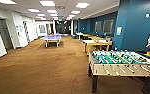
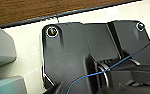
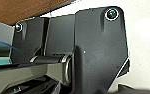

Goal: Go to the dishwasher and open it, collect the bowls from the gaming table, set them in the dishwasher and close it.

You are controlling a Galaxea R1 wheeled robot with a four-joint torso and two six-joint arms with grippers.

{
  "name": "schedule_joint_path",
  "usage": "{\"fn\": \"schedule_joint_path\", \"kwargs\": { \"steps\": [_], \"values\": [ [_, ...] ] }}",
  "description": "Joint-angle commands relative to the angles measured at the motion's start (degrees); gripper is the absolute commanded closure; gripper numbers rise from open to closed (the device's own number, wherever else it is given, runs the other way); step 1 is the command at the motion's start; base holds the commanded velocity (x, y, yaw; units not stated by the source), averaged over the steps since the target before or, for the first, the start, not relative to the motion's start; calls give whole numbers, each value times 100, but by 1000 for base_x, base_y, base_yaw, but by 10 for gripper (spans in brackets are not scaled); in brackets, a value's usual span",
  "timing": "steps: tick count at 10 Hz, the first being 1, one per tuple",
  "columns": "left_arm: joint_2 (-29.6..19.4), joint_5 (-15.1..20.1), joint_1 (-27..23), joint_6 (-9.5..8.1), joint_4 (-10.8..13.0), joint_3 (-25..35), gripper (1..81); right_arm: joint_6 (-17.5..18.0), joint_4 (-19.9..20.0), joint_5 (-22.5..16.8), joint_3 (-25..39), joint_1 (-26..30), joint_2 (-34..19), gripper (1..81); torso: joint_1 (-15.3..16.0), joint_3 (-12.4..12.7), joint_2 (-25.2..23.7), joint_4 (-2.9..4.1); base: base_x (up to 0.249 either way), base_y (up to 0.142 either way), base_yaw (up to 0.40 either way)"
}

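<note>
Brown carpet (image 1: 41, 72) fills the foreground of your head view and runs down the length of a long open room. To your right, close in, you have the gaming table (image 1: 121, 63): a table-football table with a pale wood body, a green field, rods with handles along its near side, and dark legs. No bowls rest on it. Past it, along the same side, stands a yellow wood table (image 1: 97, 45) beside a dark blue wall (image 1: 138, 25). Farther down the room, near the centre, you see a blue table-tennis table (image 1: 51, 38). White walls and doorways line the left side, and rows of lit ceiling panels (image 1: 47, 3) run overhead. At the far right edge, behind the football table, a small colourful object (image 1: 148, 53) sits on a dark surface; what it is cannot be determined. On both wrist views you see the robot's own dark plate over a pale surface with a strip of brown carpet beyond. You cannot tell whether either end effector is open or closed.
</note>
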Motion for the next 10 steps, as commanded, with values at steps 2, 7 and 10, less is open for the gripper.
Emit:
{"fn": "schedule_joint_path", "kwargs": {
  "steps": [2, 7, 10],
  "values": [
    [-60, 220, -319, -14, -13, -21, 10, -5, -18, -324, 11, 329, 25, 10, 0, -2, 0, 0, 119, 0, 0],
    [-60, 220, -319, -6, -13, -21, 10, -13, -27, -324, 11, 364, 42, 10, 5, -2, 2, 0, 111, 0, 0],
    [-60, 229, -319, -6, -13, -21, 10, -13, -27, -324, 11, 373, 42, 10, 2, -2, 2, 0, 104, 0, 0]
  ]
}}
